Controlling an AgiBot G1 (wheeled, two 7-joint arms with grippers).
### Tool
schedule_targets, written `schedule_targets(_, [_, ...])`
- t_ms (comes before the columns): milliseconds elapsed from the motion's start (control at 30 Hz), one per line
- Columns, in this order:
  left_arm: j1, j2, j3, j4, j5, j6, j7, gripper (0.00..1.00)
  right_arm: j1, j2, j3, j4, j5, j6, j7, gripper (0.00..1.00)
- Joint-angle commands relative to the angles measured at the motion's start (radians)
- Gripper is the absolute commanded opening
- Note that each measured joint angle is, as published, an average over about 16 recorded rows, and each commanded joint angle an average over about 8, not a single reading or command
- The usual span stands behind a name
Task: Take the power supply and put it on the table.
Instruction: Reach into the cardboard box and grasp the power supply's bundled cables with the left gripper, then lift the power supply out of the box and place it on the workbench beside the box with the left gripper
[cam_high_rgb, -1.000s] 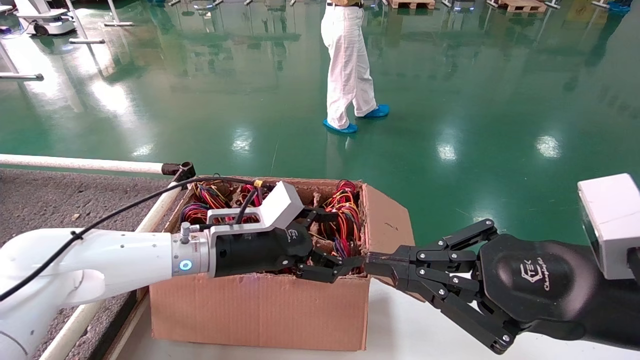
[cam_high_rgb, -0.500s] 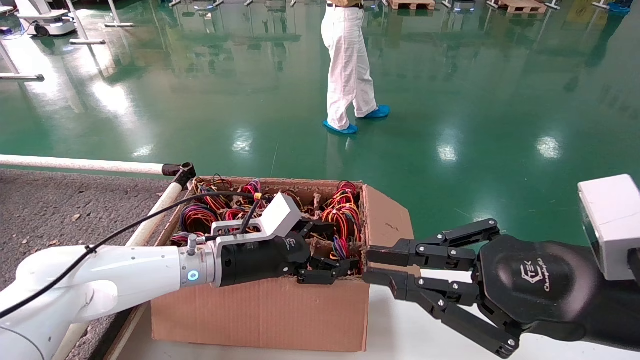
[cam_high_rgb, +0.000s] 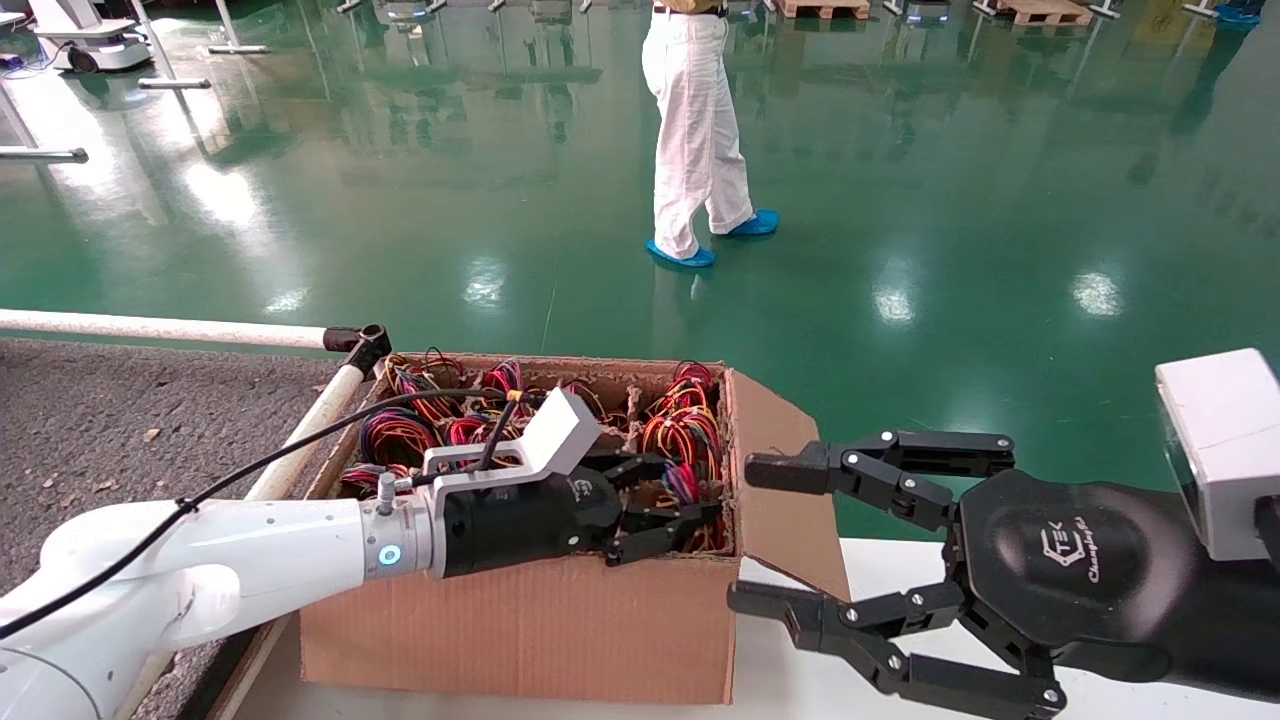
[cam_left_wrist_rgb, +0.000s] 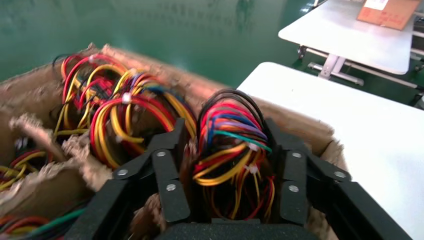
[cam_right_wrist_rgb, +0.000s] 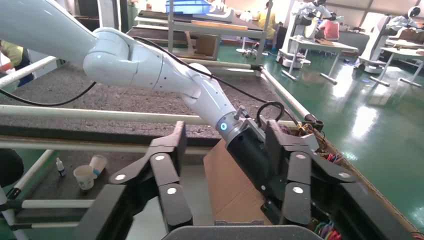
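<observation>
While the left gripper (cam_high_rgb: 668, 500) is sinking deeper into the brown cardboard carton (cam_high_rgb: 520, 625) than it was a second ago, its black linked fingers are now straddling one looped wire bundle (cam_left_wrist_rgb: 232, 155) near the carton's right wall. The left wrist view shows the fingers partly open, one on each side of that loop of red, yellow, orange, blue and black wires; whether the pads are pressing the wires cannot be told. This bundle belongs to a power supply whose grey metal box is hidden below, so the task's thing is sitting inside the carton, not on the table (cam_high_rgb: 110, 420).

Beside the carton's right flap, the right gripper (cam_high_rgb: 765, 535) is spreading its fingers wide; half a second ago they were nearly together at the flap's edge, and now they are gaping far apart and holding nothing. It is hovering over the smooth white tabletop (cam_high_rgb: 800, 680).

More coiled wire bundles are filling the carton among torn, ragged cardboard dividers. At the left the table is showing a rough, speckled dark grey surface edged by a white round pipe rail (cam_high_rgb: 160, 328). Beyond, a person in white trousers (cam_high_rgb: 695, 130) is standing on the glossy green floor (cam_high_rgb: 1000, 200).
</observation>
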Motion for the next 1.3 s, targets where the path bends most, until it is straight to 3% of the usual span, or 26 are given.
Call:
schedule_targets(33, [-0.005,0.001,0.003,0.016,0.003,-0.001,-0.011,0.0,0.0,0.0,0.0,0.0,0.0,0.0,0.0,1.0])
schedule_targets(833, [-0.039,-0.019,-0.019,0.075,-0.03,0.04,0.042,0.0,0.0,0.0,0.0,0.0,0.0,0.0,0.0,1.0])
schedule_targets(1300, [-0.159,-0.075,-0.064,0.04,-0.087,0.058,0.009,0.0,0.0,0.0,0.0,0.0,0.0,0.0,0.0,1.0])
